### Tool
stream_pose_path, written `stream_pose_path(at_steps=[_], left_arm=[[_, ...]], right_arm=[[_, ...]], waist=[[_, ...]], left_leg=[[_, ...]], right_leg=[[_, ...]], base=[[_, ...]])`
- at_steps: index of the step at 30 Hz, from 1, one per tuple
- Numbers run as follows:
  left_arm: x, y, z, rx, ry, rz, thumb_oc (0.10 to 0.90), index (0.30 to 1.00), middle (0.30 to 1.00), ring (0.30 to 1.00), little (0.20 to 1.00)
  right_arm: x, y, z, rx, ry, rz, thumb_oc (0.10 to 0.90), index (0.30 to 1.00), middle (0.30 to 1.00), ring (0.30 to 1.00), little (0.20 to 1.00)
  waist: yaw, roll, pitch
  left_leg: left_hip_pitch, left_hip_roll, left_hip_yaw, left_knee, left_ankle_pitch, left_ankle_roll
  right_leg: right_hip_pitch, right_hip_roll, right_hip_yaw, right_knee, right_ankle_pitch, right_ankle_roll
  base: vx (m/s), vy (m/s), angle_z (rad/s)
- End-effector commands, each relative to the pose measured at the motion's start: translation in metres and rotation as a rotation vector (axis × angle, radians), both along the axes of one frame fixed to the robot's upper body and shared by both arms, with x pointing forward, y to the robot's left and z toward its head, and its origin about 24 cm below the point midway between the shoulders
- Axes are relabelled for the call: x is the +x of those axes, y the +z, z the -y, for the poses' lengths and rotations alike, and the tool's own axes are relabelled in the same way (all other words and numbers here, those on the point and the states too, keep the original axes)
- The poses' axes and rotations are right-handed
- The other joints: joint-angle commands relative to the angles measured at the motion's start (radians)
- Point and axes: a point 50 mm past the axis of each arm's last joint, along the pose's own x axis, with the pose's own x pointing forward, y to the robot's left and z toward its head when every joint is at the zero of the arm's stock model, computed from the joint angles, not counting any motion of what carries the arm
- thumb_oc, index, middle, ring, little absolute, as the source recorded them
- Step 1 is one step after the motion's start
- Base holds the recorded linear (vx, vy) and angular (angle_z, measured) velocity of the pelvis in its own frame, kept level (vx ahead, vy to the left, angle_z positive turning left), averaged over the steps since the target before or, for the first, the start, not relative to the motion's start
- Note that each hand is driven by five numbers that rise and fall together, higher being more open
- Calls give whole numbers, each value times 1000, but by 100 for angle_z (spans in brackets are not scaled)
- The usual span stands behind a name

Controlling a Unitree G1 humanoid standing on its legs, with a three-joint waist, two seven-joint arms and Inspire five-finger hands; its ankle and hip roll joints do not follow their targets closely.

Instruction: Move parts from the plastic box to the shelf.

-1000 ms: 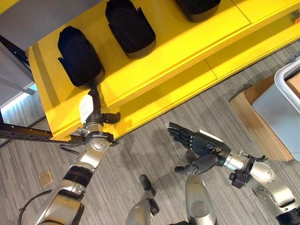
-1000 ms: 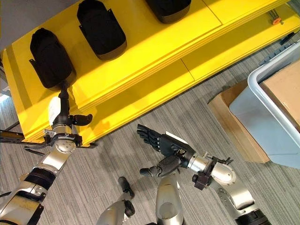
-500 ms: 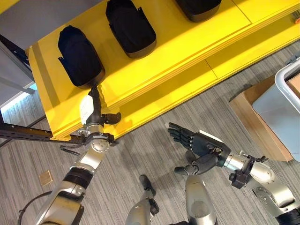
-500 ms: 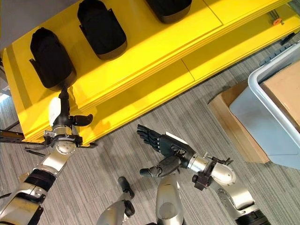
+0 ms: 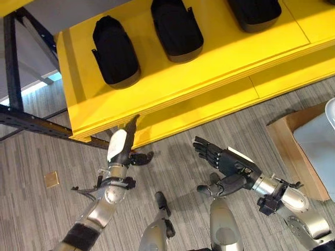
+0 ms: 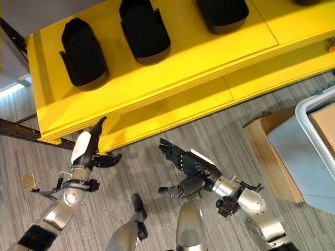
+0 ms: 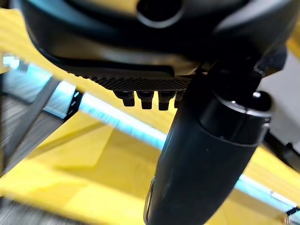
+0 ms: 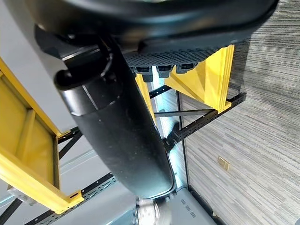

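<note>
Three black moulded parts lie on the yellow shelf (image 5: 220,57): one at the left (image 5: 116,52), one in the middle (image 5: 176,27) and one at the right (image 5: 255,11). My left hand (image 5: 119,149) is open and empty, its straight fingers pointing up at the shelf's front edge, apart from the left part. Over the floor in front of the shelf, my right hand (image 5: 227,162) is open too, palm turned sideways, holding nothing. The grey plastic box (image 6: 293,151) stands at the right edge; its inside is mostly out of view.
The box rests on a cardboard box (image 6: 267,157) on the grey striped floor. A dark steel rack beam (image 5: 31,123) runs left of the shelf. A small tan square (image 5: 51,179) lies on the floor at the left.
My left hand has drawn back from the left black part on the shelf to the shelf's front edge. The camera has shifted, so the shelf sits further right. The right hand has barely moved.
</note>
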Motion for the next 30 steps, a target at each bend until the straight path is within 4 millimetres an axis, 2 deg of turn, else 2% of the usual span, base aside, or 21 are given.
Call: stream_pose_path(at_steps=[1,2,4,6,8,9,10,11,15,17,22,30], left_arm=[[-12,46,-3,-27,-251,159,900,1000,1000,1000,1000],[-17,42,0,-78,-294,132,900,1000,1000,1000,1000],[-35,36,5,-367,-443,16,900,1000,1000,1000,1000],[-48,25,11,-568,-567,-98,900,1000,1000,1000,1000],[-58,12,17,-747,-641,-197,900,1000,1000,1000,1000],[-62,2,21,-867,-665,-261,900,1000,1000,1000,1000],[-63,0,23,-902,-669,-275,900,1000,1000,1000,1000],[-68,-7,31,-1034,-717,-318,900,1000,1000,1000,1000],[-72,-13,33,-1148,-743,-346,900,1000,1000,1000,1000],[-73,-11,29,-1148,-738,-306,900,1000,1000,1000,1000],[-70,0,21,-1171,-710,-227,900,1000,1000,1000,1000],[-70,5,13,-1159,-677,-241,900,1000,1000,1000,1000]], right_arm=[[-11,32,-7,209,21,184,900,1000,1000,1000,1000],[-12,30,-4,220,15,171,900,1000,1000,1000,1000],[-18,22,5,295,-38,115,900,1000,1000,1000,1000],[-24,12,10,331,-91,73,900,1000,1000,1000,1000],[-28,-2,12,376,-128,23,900,1000,1000,1000,1000],[-29,-9,14,400,-157,-8,900,1000,1000,1000,1000],[-29,-11,14,403,-171,-16,900,1000,1000,1000,1000],[-27,-21,16,420,-230,-58,900,1000,1000,1000,1000],[-27,-37,18,408,-337,-136,900,1000,1000,1000,1000],[-30,-39,19,385,-358,-143,900,1000,1000,1000,1000],[-34,-38,22,374,-364,-141,900,1000,1000,1000,1000],[-36,-33,21,357,-358,-140,900,1000,1000,1000,1000]], waist=[[29,-61,-94],[32,-63,-107],[44,-70,-157],[52,-78,-209],[55,-88,-266],[56,-94,-290],[57,-96,-297],[64,-103,-329],[68,-110,-366],[67,-112,-375],[69,-118,-391],[77,-118,-399]], left_leg=[[-7,-31,-27,133,-181,59],[2,-29,-26,125,-176,57],[45,-15,-30,84,-160,48],[80,-1,-32,39,-141,45],[113,20,-29,-2,-122,31],[123,31,-27,-8,-120,26],[126,35,-29,-8,-122,24],[143,45,-27,-8,-132,19],[168,44,-16,-8,-147,20],[176,44,-15,-8,-151,21],[193,37,-10,-8,-161,27],[205,31,-12,-8,-167,31]], right_leg=[[56,45,-139,41,-139,-106],[64,43,-144,32,-132,-103],[108,32,-164,-16,-107,-88],[143,25,-175,-67,-79,-76],[177,24,-181,-116,-56,-65],[195,24,-188,-140,-44,-60],[202,24,-190,-149,-41,-58],[223,23,-199,-161,-43,-53],[244,30,-198,-161,-50,-54],[251,33,-196,-161,-52,-56],[267,36,-195,-161,-56,-58],[283,32,-203,-161,-60,-56]], base=[[59,-18,18],[89,-4,14],[145,0,19],[168,-12,14],[176,-6,11],[122,-1,9],[123,9,2],[128,11,-1],[100,28,0],[85,44,-5],[82,25,-3],[67,13,-1]])
